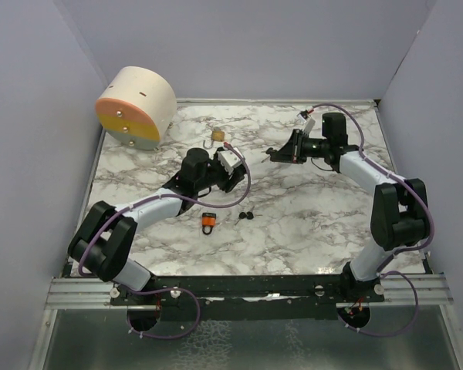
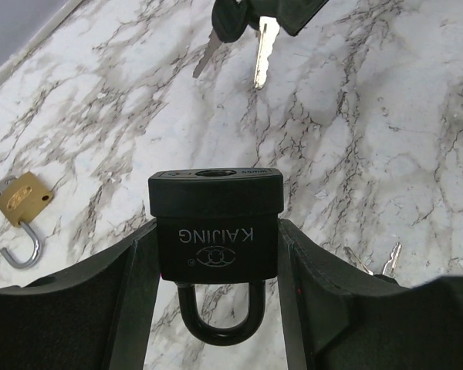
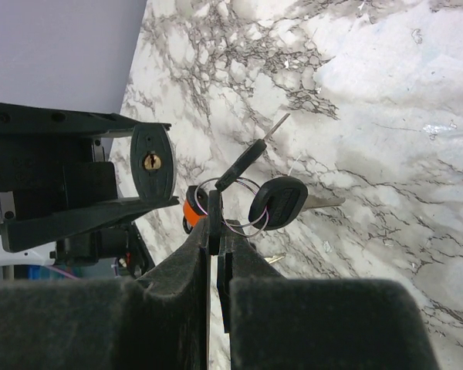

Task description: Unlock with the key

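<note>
Left gripper [image 2: 216,240] clamps black padlock [image 2: 216,220], keyhole facing out. Right gripper [image 3: 216,225] pinched shut on key ring [image 3: 233,228] with 2 keys [image 3: 279,200], near padlock.

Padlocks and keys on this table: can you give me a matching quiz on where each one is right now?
Things:
1. black padlock
2. brass padlock
3. orange padlock
4. bunch of keys

Places:
A. pinched by the right end effector
B. lying on the table, shackle open
C. clamped in the left end effector
D. lying on the table, toward its near edge

Pairs: 1-C, 2-B, 3-D, 4-A
</note>
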{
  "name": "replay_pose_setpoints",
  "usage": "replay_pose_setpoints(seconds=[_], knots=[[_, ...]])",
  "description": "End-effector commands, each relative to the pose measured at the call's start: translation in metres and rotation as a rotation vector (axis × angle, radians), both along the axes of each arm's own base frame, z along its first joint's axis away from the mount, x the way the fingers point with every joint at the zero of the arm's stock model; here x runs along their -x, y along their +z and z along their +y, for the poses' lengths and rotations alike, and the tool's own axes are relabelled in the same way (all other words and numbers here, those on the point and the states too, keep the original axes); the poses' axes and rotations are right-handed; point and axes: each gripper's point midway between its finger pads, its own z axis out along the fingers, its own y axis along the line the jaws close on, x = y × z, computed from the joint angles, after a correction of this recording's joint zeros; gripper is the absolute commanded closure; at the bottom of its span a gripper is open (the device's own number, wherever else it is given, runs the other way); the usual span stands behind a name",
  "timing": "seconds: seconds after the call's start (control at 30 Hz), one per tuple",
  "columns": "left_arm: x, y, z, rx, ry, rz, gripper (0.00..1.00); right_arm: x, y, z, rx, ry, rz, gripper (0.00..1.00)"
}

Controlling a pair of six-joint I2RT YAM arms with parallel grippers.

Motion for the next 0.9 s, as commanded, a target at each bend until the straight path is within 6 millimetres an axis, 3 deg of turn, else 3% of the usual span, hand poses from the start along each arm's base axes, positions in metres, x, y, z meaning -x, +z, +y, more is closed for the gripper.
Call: replay_pose_setpoints(seconds=[0.0,0.47,0.87], knots=[[0.000,0.046,-0.021,0.066,-0.128,-0.193,1.00,0.000,0.019,-0.003,-0.007,0.004,-0.090,0.99],[0.009,0.032,-0.035,-0.001,-0.263,-0.286,1.00,0.010,0.032,-0.008,0.018,-0.009,-0.165,0.99],[0.010,0.042,-0.046,0.034,-0.247,-0.332,1.00,0.020,0.044,-0.004,-0.030,-0.040,-0.183,0.99]])
